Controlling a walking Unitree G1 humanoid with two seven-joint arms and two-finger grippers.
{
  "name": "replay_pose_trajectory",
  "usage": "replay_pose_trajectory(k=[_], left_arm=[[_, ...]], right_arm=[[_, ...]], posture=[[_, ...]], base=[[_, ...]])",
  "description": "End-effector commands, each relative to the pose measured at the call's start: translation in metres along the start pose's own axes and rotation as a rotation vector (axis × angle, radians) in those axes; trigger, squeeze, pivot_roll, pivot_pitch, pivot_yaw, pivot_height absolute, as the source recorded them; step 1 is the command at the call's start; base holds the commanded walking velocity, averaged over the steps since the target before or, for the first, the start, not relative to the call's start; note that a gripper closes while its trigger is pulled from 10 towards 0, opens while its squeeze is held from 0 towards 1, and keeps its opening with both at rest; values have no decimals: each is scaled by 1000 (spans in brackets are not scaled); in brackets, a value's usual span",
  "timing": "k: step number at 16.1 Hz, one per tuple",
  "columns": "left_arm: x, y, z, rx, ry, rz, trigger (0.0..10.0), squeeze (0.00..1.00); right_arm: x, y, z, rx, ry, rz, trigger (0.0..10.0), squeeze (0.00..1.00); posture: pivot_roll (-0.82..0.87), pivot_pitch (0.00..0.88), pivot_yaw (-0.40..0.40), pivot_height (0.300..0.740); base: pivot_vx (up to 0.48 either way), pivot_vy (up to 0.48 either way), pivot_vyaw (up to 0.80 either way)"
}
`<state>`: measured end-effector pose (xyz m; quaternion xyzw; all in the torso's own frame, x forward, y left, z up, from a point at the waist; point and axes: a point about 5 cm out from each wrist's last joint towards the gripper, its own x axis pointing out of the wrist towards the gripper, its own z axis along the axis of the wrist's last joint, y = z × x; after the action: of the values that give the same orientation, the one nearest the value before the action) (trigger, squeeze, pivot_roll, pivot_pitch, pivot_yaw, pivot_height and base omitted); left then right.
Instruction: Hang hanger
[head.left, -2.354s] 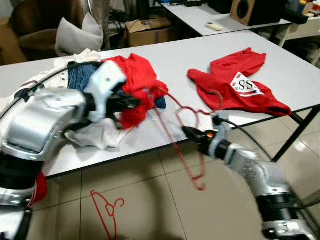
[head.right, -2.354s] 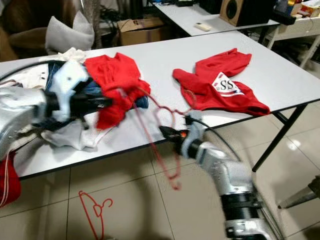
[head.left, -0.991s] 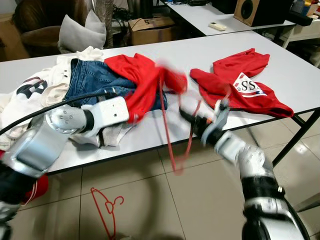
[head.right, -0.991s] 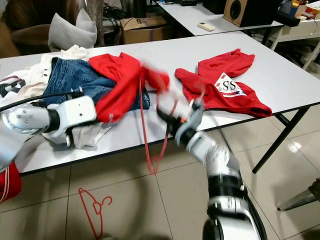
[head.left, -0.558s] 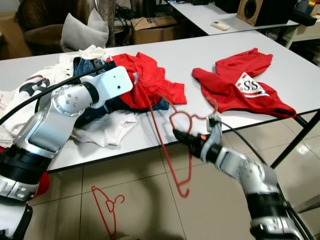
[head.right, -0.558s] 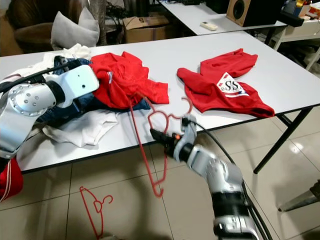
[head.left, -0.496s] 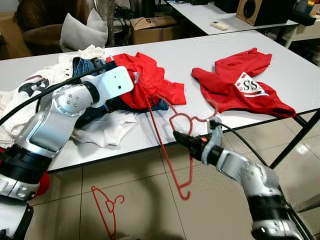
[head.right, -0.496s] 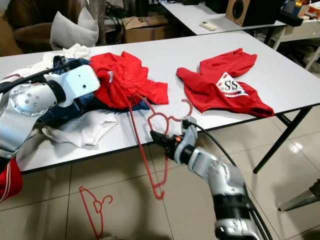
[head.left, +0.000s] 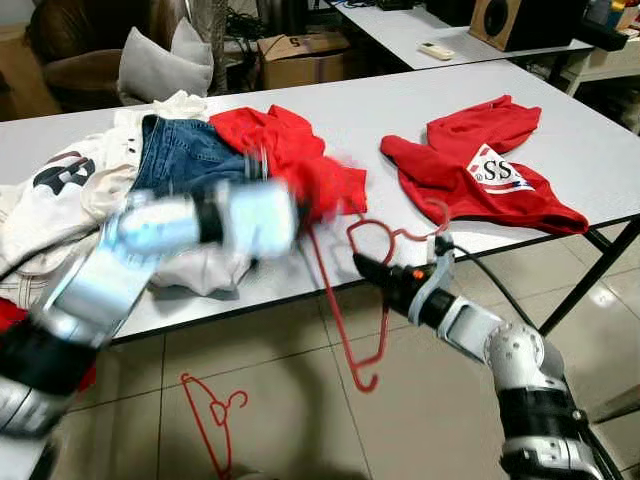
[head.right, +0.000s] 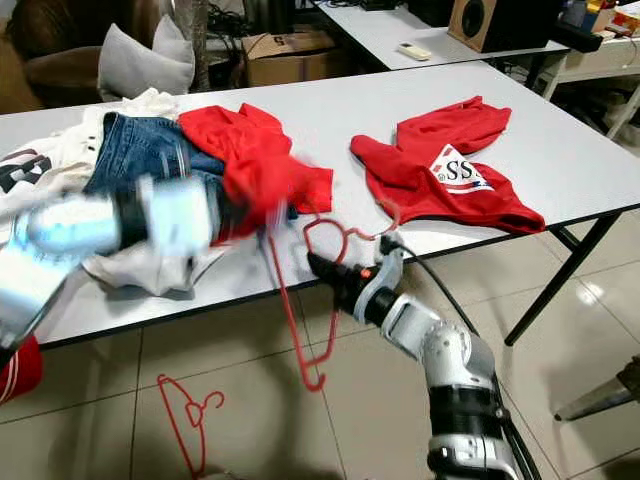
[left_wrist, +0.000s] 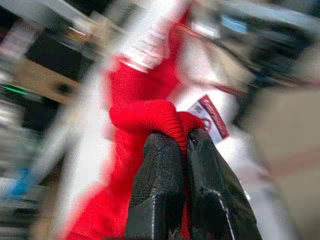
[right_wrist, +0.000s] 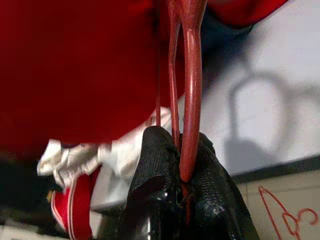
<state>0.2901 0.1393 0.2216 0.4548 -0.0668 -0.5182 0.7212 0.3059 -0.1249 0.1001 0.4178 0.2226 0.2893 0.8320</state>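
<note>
Gripping thin red wire hanger (head.left: 352, 290) in closed right gripper (head.left: 368, 270) beside white table (head.left: 360, 120) edge; left gripper (left_wrist: 172, 150) pinching red shirt (head.left: 300, 165), spreading it for insertion.

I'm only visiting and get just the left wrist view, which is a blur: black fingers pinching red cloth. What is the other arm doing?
Observer: The right gripper is shut on a red wire hanger, held just off the table's front edge.
Operator: Is that hanger inside the cloth?
Observer: Its upper end reaches the red shirt. I can't tell whether it goes inside. Its other end hangs down toward the floor.
Operator: Any spare hangers?
Observer: A second red hanger lies on the floor tiles.
</note>
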Motion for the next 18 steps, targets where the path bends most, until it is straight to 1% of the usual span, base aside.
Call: replay_pose_trajectory(k=[1,2,3,4,5,6,7,8,9,10,11,13,14,15,16,17,18], left_arm=[[-2,-7,-7,-24,46,-56,0,0],[-6,-11,-25,-35,162,-52,0,0],[-9,-9,-33,-28,223,-27,0,0],[-15,-1,-43,-36,291,50,0,0],[-18,4,-45,-49,318,104,0,0],[-19,18,-46,-103,327,210,353,0],[-19,23,-46,-122,326,239,0,0],[-18,26,-44,-146,303,263,0,0],[-17,28,-39,-188,264,266,0,0],[-14,26,-35,-221,228,227,0,0],[-12,20,-31,-267,204,152,0,0],[-10,9,-26,-303,190,35,0,0],[-10,3,-23,-332,177,-33,0,0],[-11,-1,-19,-357,161,-88,0,0],[-10,-3,-17,-366,159,-112,0,0],[-10,-6,-15,-369,156,-146,0,0],[-7,-6,-14,-370,151,-151,0,0]], right_arm=[[3,4,13,38,-93,31,10000,0],[4,13,28,83,-197,103,10000,0],[4,18,34,107,-237,148,10000,0],[5,26,38,108,-256,201,10000,0],[6,29,37,93,-247,221,10000,0],[11,35,29,62,-199,232,10000,0],[12,39,25,48,-184,241,10000,0],[13,41,25,28,-195,243,10000,0],[14,44,30,-15,-248,220,10000,0],[16,43,37,-17,-319,165,10000,0],[17,43,45,35,-394,133,10000,0],[21,44,53,56,-469,83,10000,0],[26,48,56,93,-500,76,10000,0],[30,52,58,148,-518,95,10000,0],[32,55,57,176,-517,110,10000,0],[38,62,55,206,-508,136,10000,0],[44,70,51,234,-491,156,10000,0]], posture=[[-43,0,10,740],[-42,0,9,740],[-40,0,8,740],[-36,0,7,740],[-36,0,7,740],[-34,0,6,740],[-33,0,6,740],[-34,0,6,740],[-37,0,7,740],[-38,0,7,740],[-39,0,8,740],[-36,0,9,740],[-37,0,10,740],[-35,0,9,740],[-35,0,9,740],[-33,0,8,740],[-33,0,8,740]], base=[[0,0,0],[0,0,0],[0,0,0],[0,0,0],[0,0,0],[0,0,0],[0,0,0],[0,0,0],[0,0,0],[0,0,0],[0,0,0],[0,0,0],[0,0,0],[0,0,0],[0,0,0],[0,0,0],[0,0,0]])
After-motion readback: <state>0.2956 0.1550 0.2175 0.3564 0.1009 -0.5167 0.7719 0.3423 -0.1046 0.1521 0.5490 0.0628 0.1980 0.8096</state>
